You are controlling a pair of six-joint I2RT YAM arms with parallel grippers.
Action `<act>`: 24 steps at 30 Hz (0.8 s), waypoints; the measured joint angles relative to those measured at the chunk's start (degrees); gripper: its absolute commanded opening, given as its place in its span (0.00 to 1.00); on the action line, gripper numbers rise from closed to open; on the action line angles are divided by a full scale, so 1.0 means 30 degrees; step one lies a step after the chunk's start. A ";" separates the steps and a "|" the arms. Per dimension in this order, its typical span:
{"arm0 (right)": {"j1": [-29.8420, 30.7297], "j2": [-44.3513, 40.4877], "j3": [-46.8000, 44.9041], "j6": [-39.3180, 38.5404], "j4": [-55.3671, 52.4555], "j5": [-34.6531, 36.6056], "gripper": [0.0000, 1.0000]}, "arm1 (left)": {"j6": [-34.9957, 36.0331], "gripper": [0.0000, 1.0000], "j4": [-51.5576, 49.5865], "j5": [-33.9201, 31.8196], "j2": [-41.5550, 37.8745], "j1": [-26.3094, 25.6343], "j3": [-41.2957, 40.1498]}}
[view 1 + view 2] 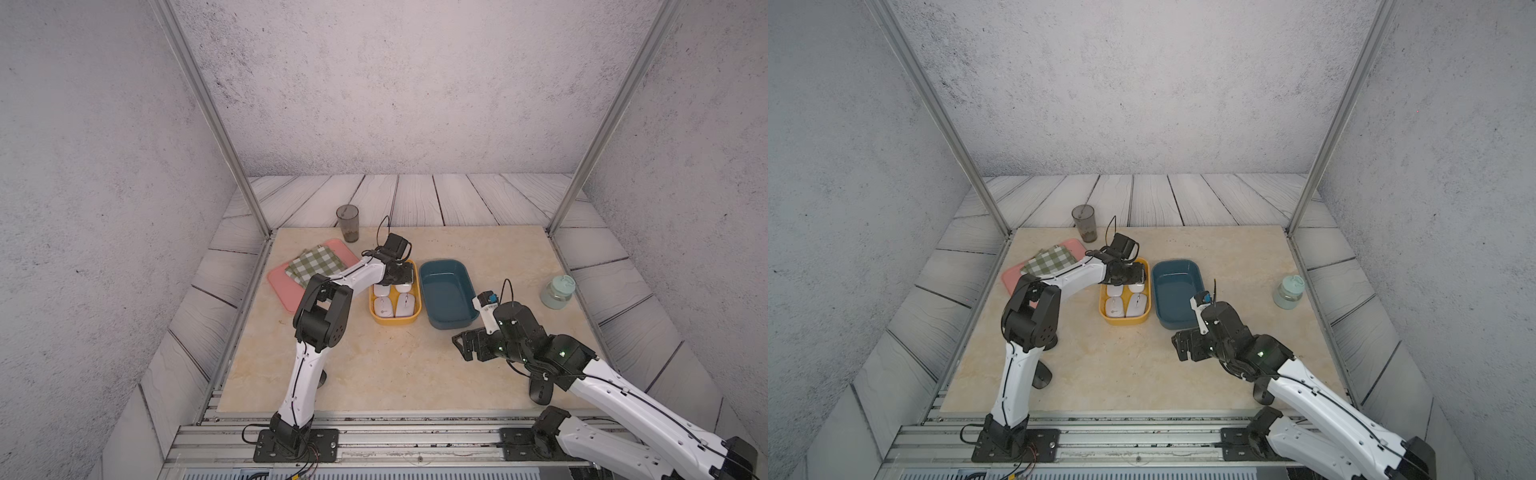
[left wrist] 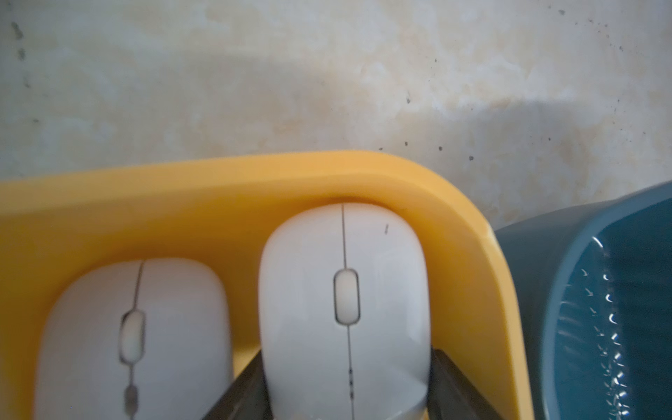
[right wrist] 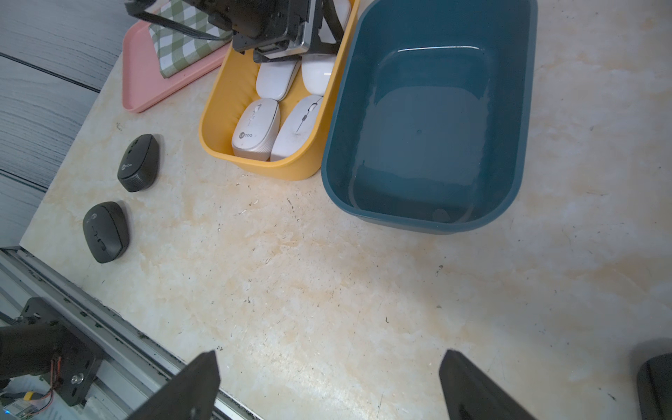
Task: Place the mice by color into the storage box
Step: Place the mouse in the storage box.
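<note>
Flanking the white mouse (image 2: 345, 291), its long axis pointing straight ahead between them, left gripper (image 2: 347, 352) fingers (image 2: 240, 392) hug its sides; whether pinching, cannot tell. Right gripper (image 3: 327, 363) spread, empty.

Grey speckled walls (image 1: 395, 83) and aluminium posts (image 1: 210, 112) enclose a pale plank floor (image 1: 415, 199) around the beige marble-look bench (image 1: 395, 374) under even light.

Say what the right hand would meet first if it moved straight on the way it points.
Probably the beige marble-look tabletop ahead of the open right hand, before the yellow plastic box or dark blue plastic tub; depth is unclear.
</note>
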 measured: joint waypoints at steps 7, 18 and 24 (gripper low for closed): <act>0.0000 -0.0007 0.0000 0.0015 -0.0007 -0.0146 0.99 | -0.0379 0.88 -0.0816 0.0313 -0.0051 -0.0066 0.0000; 0.0000 -0.0634 0.0007 0.0452 -0.0015 -0.0459 0.99 | -0.0226 0.98 -0.1982 0.0372 -0.2324 -0.0117 -0.0007; 0.0000 -0.1071 0.0007 0.0707 -0.0015 -0.0874 0.99 | -0.0270 0.98 -0.2047 0.0124 -0.6193 0.0044 -0.2361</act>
